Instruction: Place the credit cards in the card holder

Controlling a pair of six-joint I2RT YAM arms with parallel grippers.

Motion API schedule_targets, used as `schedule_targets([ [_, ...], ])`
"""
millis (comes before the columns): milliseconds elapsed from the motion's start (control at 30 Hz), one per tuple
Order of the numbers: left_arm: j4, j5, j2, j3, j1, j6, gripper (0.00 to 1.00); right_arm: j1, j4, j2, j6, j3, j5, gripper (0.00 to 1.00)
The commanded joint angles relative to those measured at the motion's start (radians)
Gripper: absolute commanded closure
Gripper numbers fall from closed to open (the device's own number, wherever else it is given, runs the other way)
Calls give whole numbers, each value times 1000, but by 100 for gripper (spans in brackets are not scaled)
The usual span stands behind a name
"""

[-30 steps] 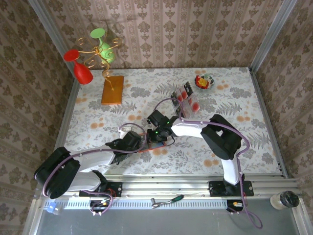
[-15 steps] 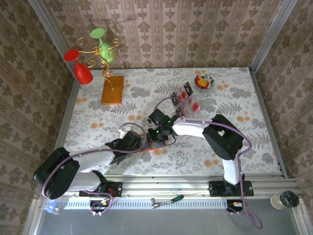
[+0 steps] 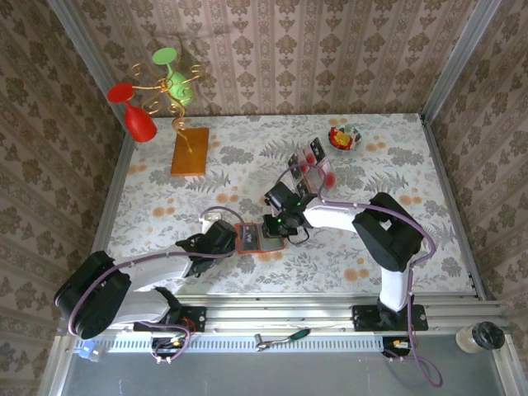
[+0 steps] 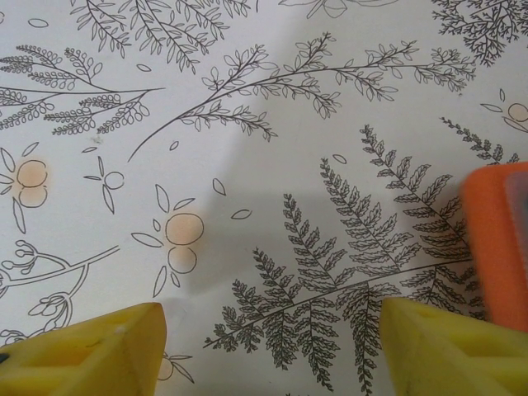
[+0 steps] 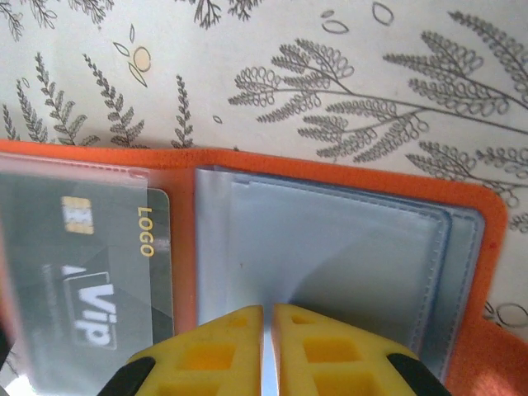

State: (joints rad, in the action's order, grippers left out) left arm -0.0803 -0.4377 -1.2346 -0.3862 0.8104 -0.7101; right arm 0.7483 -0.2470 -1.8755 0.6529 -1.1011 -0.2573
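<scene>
R hand (image 5: 267,320) slides right, pinched closed over spread card holder (image 5: 346,239); L hand (image 4: 271,330) gaping wide just beside it.

The table (image 3: 165,198) has a white cloth with grey leaves and small orange flowers. At the back left lies a flat orange-brown board (image 3: 190,151). A curly gold wire stand (image 3: 176,103) rises from it. A red glass (image 3: 136,115) and a green glass (image 3: 175,74) hang on the wire (both tilted). A little bowl (image 3: 345,138) with bright bits inside sits at the back right. Below the table, a tool with a green handle (image 3: 289,336) lies on the metal rail (image 3: 330,342). A jar (image 3: 481,337) stands near the corner.
</scene>
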Motion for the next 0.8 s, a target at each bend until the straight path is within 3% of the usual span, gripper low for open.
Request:
schedule_targets([
  [0, -21, 4, 11, -20, -8, 22, 30, -7, -33, 34, -8, 39, 40, 85],
  [367, -20, 7, 0, -20, -10, 23, 30, 2, -44, 72, -9, -16, -9, 85],
  [767, -88, -14, 66, -24, -27, 13, 30, 42, 8, -6, 26, -88, -71, 86],
])
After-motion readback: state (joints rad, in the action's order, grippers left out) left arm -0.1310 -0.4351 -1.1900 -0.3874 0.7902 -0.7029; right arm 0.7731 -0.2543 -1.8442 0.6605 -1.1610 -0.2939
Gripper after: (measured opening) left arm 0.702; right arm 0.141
